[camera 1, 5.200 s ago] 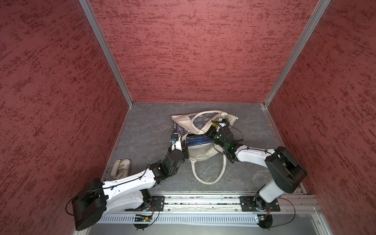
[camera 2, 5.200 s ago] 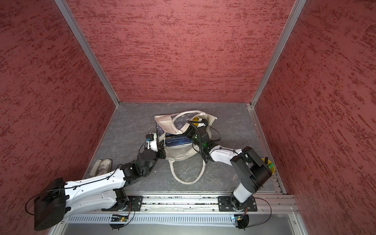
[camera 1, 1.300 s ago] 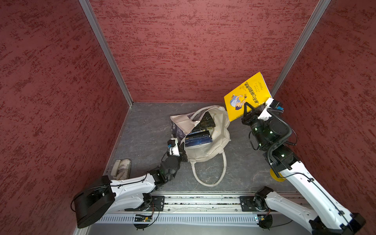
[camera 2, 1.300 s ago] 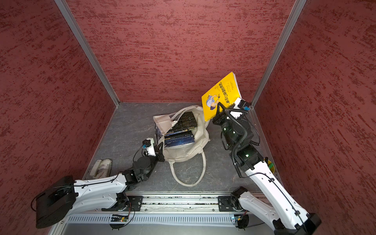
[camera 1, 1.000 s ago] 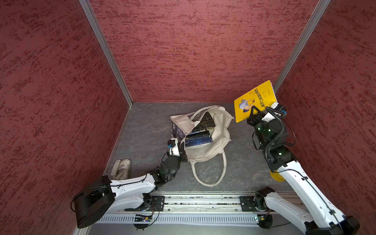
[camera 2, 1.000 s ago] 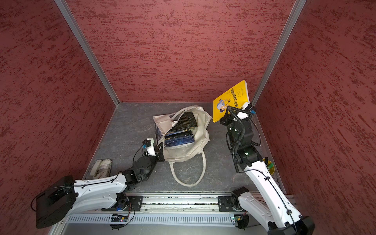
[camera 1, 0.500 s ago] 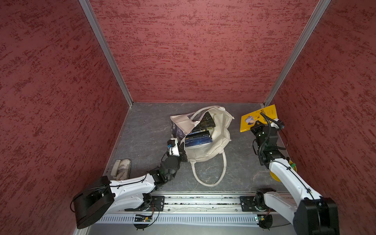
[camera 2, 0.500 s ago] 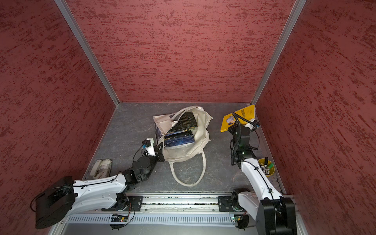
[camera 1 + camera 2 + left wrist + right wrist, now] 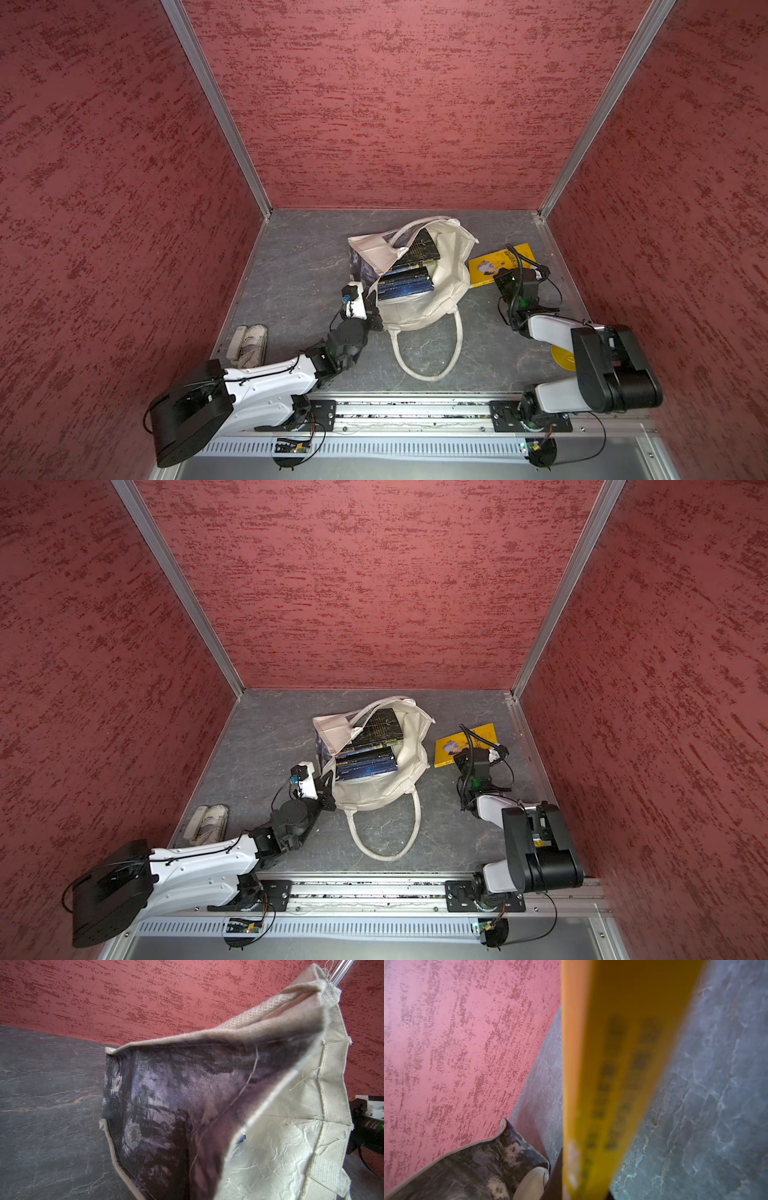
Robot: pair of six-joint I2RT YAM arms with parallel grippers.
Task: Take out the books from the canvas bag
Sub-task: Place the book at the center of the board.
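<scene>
The canvas bag (image 9: 451,266) lies mid-table (image 9: 299,257) with a stack of books (image 9: 405,282) inside. Its handle loop (image 9: 424,374) trails toward the near edge. The left claw (image 9: 372,301) pinches the bag's near-left rim. To the right of the bag and apart from it is a loose book (image 9: 486,266), its near edge in the right claw (image 9: 500,280). A small bundle (image 9: 249,351) rests by the near-left wall.

Both top views look down from above; left wrist hugs canvas bag (image 9: 207,1105), right wrist yellow book (image 9: 612,1064).
</scene>
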